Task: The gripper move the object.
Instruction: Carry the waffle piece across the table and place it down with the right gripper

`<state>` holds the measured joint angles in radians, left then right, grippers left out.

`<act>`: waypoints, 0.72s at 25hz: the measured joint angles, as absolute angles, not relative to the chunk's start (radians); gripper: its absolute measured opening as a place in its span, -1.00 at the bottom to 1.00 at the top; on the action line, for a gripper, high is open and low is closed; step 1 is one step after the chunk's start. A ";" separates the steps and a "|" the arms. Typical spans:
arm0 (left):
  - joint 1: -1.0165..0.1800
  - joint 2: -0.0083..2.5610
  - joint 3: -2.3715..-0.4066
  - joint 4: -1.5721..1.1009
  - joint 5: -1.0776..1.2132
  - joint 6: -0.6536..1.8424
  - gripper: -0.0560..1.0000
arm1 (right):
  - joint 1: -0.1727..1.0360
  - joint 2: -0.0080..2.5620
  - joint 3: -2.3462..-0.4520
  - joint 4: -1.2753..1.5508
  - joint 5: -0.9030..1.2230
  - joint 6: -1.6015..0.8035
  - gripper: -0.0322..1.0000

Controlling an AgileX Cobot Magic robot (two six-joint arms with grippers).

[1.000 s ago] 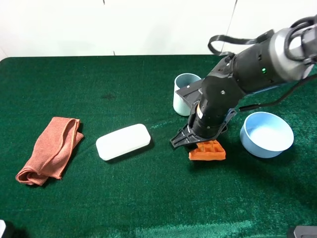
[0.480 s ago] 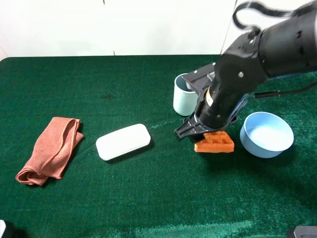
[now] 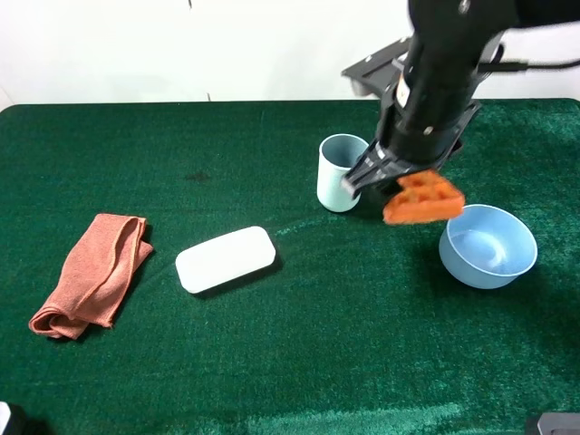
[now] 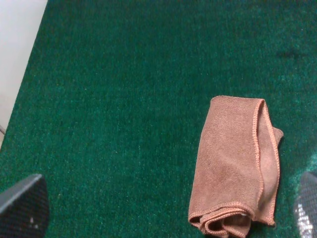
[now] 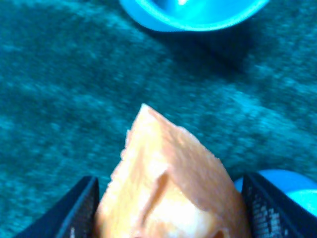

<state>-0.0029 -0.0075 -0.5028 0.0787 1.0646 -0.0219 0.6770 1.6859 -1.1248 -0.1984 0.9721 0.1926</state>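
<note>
The orange waffle wedge (image 3: 423, 198) hangs in the air, held by my right gripper (image 3: 403, 184), between the light blue cup (image 3: 341, 172) and the light blue bowl (image 3: 488, 246), well above the green cloth. In the right wrist view the wedge (image 5: 171, 183) fills the space between the black fingers (image 5: 79, 210), with the bowl's rim (image 5: 193, 12) beyond it. My left gripper (image 4: 158, 218) shows only two grey fingertips (image 4: 22, 203) set far apart, with nothing between them, over the folded rust-orange cloth (image 4: 237, 163).
A white rectangular block (image 3: 226, 258) lies on the green table (image 3: 272, 362) left of centre. The folded rust-orange cloth (image 3: 93, 272) lies at the far left. A white wall stands behind the table's back edge.
My right gripper has lifted the waffle wedge off the table and carried it up and to the right, toward the bowl. The other things have stayed put.
</note>
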 joint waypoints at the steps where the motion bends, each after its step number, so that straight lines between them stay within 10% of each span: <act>1: -0.003 -0.008 -0.503 0.079 1.065 -0.022 0.99 | 0.663 1.686 -1.135 -0.198 0.982 0.175 -0.08; 18: -0.003 -0.008 -0.503 0.079 1.065 -0.022 0.99 | 0.331 1.694 -1.200 -0.163 0.848 -0.152 -0.08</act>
<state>-0.0029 -0.0075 -0.5028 0.0787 1.0646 -0.0219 0.3309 1.6936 -1.2001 -0.1633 0.8479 -0.1523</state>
